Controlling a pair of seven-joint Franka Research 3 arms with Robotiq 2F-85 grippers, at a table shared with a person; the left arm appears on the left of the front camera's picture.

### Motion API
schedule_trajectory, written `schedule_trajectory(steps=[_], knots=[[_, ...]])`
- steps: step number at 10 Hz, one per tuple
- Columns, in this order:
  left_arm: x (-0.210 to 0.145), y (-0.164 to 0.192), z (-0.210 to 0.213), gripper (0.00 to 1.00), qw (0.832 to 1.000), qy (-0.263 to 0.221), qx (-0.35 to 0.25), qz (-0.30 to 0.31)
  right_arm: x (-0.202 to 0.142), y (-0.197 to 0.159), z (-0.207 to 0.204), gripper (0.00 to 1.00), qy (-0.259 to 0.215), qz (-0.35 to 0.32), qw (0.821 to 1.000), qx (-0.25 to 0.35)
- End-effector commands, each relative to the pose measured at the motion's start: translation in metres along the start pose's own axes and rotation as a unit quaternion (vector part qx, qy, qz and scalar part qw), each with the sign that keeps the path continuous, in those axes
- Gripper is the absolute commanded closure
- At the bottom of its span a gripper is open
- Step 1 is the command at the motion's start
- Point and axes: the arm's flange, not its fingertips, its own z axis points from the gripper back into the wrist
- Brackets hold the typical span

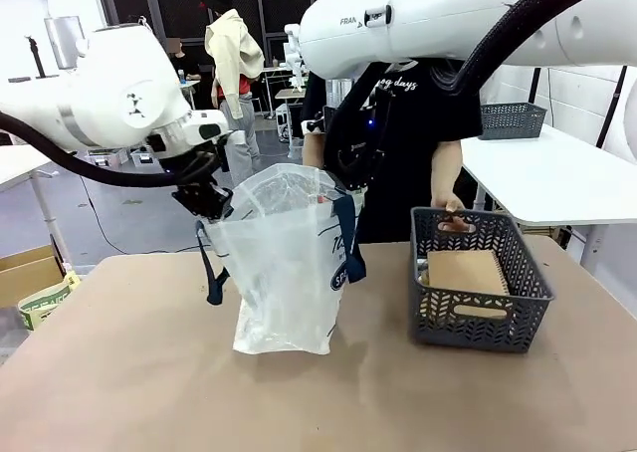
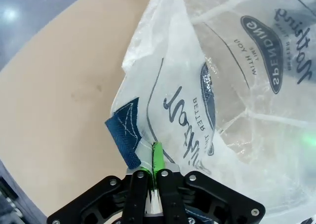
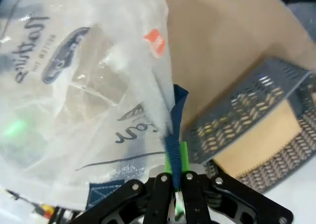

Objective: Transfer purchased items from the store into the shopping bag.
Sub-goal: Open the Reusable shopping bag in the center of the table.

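Note:
The clear shopping bag [image 1: 289, 273] stands upright at mid-table, mouth held wide between both grippers. My left gripper [image 1: 209, 201] is shut on the bag's left rim beside a navy strap [image 2: 126, 130]; its green pads [image 2: 156, 157] pinch the plastic [image 2: 222, 86]. My right gripper [image 1: 348, 178] is shut on the right-hand strap [image 3: 174, 120] at the bag's rim [image 3: 98, 86]. To the right, the dark grey store basket [image 1: 478, 318] holds a flat tan notebook [image 1: 466, 271]. The basket [image 3: 232, 118] and notebook [image 3: 261, 140] lie to the right of my right gripper [image 3: 177, 157]. The person's hand [image 1: 453, 218] reaches in at the basket's far rim.
The person stands across the table behind the bag and basket. A second grey basket [image 1: 513, 120] sits on a white table [image 1: 557, 178] at back right. A cardboard box [image 1: 30, 278] lies on the floor at left. The brown tabletop [image 1: 149, 392] is bare in front.

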Motion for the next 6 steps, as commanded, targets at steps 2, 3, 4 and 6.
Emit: schedule_trajectory(steps=[2,3,4,6], knots=[[0.0034,0.0020,-0.0150,1.00,0.999,-0.003,0.010,-0.042,0.0011,-0.0009,-0.0055,1.00,-0.019,0.037,0.999,-0.025],[0.0010,0.0061,-0.0165,1.00,0.999,-0.004,0.007,-0.039,0.0009,-0.0043,-0.0058,1.00,-0.024,0.041,0.999,-0.023],[-0.0019,0.0078,-0.0153,1.00,0.999,-0.005,-0.001,-0.040,-0.0008,-0.0043,-0.0062,1.00,-0.027,0.043,0.999,-0.018],[-0.0021,0.0091,-0.0139,1.00,0.998,-0.023,-0.023,-0.053,-0.0003,-0.0040,-0.0070,1.00,-0.039,0.055,0.998,-0.003]])
